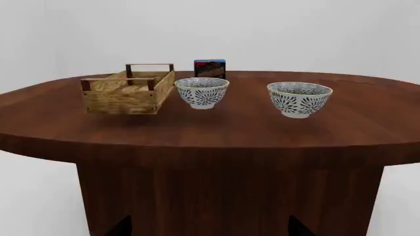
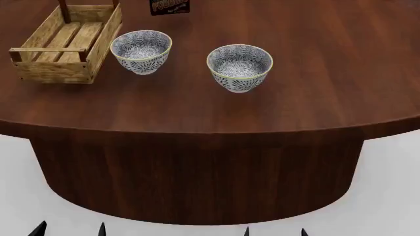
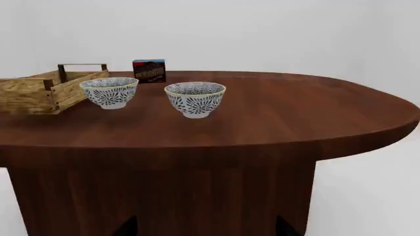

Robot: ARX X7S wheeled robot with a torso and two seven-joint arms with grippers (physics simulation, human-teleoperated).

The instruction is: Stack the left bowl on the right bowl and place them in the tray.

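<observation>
Broadly, the dark wood surface [image 2: 315, 88] carries everything. Its largest load, the tray [image 2: 62, 44], sits at the far left, holding nothing. Just beside its right wall stands the left bowl [image 2: 141, 51], upright; the right bowl [image 2: 239, 68] stands apart, nearer the front edge. Behind them stands a small pudding box [image 1: 210, 68]. Neither tool is clearly visible, so I cannot tell their state.

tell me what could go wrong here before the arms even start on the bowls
1. The left bowl sits right beside the tray, so a gripper closing on its rim might bump the tray's plank side.
2. The right bowl stands loose on the table; setting the other in off-centre could tip or slide it.
3. The pudding box behind the bowls could be knocked.
</observation>
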